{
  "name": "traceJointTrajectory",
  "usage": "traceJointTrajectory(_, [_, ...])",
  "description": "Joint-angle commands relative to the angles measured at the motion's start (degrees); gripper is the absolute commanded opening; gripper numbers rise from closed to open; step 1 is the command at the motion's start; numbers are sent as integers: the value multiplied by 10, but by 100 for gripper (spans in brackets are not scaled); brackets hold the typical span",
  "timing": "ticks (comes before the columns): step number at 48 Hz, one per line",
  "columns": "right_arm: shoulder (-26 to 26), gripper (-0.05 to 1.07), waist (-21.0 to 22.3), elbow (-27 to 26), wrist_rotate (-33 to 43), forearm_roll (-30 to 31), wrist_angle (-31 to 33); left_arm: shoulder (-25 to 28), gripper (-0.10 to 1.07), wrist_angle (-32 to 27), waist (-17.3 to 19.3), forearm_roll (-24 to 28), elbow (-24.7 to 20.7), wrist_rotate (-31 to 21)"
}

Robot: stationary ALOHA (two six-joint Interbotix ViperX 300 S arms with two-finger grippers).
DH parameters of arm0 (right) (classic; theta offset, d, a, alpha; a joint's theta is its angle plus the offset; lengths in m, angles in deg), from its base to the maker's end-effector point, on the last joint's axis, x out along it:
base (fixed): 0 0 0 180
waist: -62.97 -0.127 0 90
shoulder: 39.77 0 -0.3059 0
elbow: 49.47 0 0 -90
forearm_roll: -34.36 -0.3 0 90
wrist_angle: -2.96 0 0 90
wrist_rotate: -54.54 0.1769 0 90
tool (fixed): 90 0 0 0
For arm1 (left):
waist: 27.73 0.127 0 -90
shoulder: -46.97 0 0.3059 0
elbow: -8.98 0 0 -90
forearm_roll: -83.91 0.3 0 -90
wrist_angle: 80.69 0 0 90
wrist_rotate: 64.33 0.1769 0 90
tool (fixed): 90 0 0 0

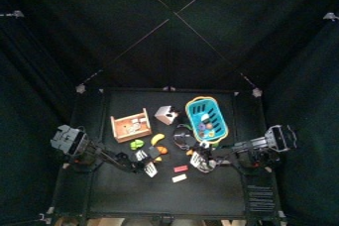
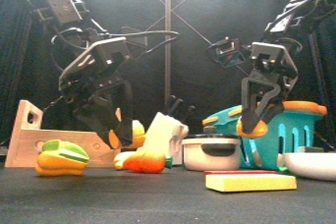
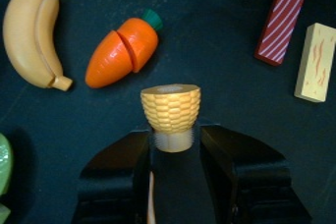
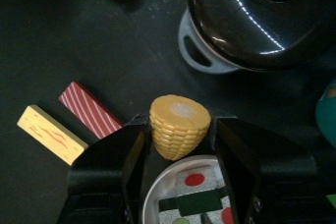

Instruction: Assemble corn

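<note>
1. One corn piece point(image 3: 171, 116), a yellow kernelled stub with a flat-cut end, sits clamped between the left gripper's point(image 3: 171, 141) jaws.
2. The other corn piece point(image 4: 179, 125), yellow with a rounded tip, sits between the right gripper's point(image 4: 178, 149) jaws.

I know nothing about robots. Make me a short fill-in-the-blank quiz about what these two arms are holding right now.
The left gripper holds one half of a toy ____.
The right gripper holds the other half, the one with the ____ tip.
Near the carrot lies a yellow ____.
Missing words: corn; rounded; banana
</note>
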Motion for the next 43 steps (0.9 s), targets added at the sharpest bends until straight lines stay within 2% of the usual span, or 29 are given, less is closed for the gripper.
traceJointTrajectory(1, [-9,66,1,-13,-2,0,-10,-19,64,-4,1,35,3,4])
traceJointTrajectory(12, [-29,66,2,-29,-3,0,-18,-51,64,-56,2,109,19,33])
traceJointTrajectory(22, [-35,66,10,-47,-2,-18,-82,-71,63,-134,3,163,28,81])
traceJointTrajectory(27, [-36,66,19,-49,-3,-43,-132,-79,63,-134,3,163,25,115])
traceJointTrajectory(31, [-40,66,31,-47,-3,-50,-169,-87,63,-131,3,163,25,163])
traceJointTrajectory(35, [-44,66,38,-44,-3,-53,-173,-98,63,-114,2,155,27,213])
traceJointTrajectory(38, [-44,66,39,-45,-3,-53,-170,-109,63,-91,3,129,27,250])
traceJointTrajectory(43, [-43,66,39,-52,-3,-63,-163,-139,63,-29,10,57,26,308])
